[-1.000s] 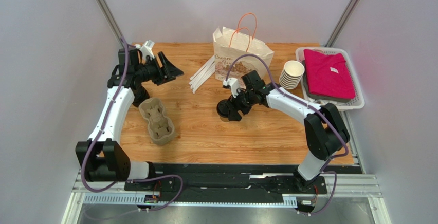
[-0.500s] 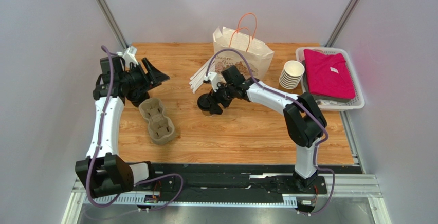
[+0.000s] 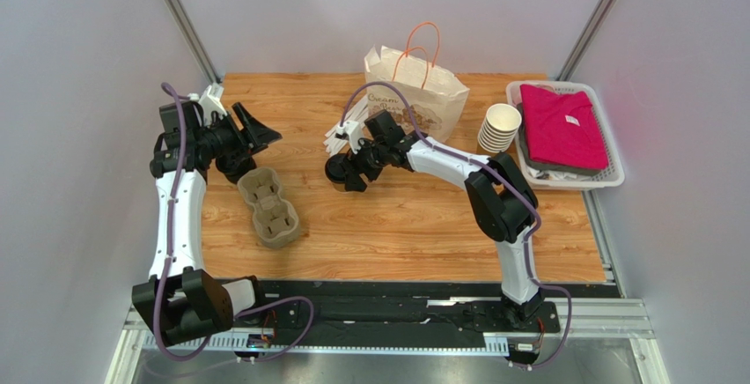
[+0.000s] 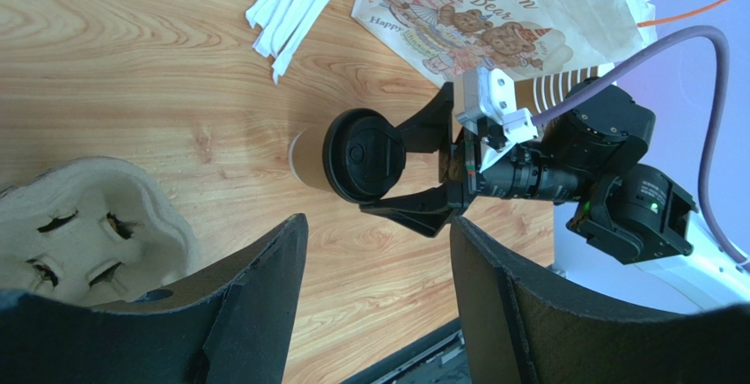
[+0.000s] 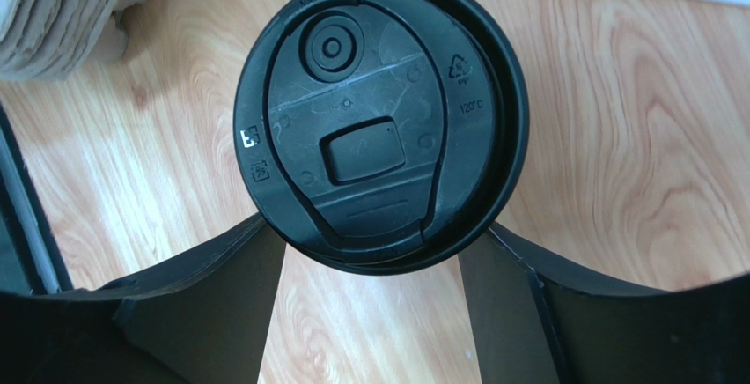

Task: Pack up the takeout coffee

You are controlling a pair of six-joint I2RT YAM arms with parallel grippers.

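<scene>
The takeout coffee (image 3: 337,171), a tan paper cup with a black lid, is upright left of the table's middle. My right gripper (image 3: 345,173) is shut on it, one finger on each side just under the lid. In the right wrist view the lid (image 5: 378,120) fills the middle above that gripper (image 5: 371,243). The left wrist view shows the cup (image 4: 306,159) with the right gripper's fingers (image 4: 422,212) around it. My left gripper (image 3: 261,125) is open and empty at the far left, above the pulp tray, and faces the cup (image 4: 377,230). The paper bag (image 3: 415,93) stands at the back.
A grey-brown pulp cup tray (image 3: 268,208) lies at the front left, also in the left wrist view (image 4: 79,225). White wrapped straws (image 3: 345,127) lie beside the bag. A stack of lidless cups (image 3: 500,129) and a white basket (image 3: 616,173) with pink cloth are at the right.
My right gripper has carried the coffee leftward across the table, towards the pulp tray. My left arm has drawn back to the left, its gripper still open.
</scene>
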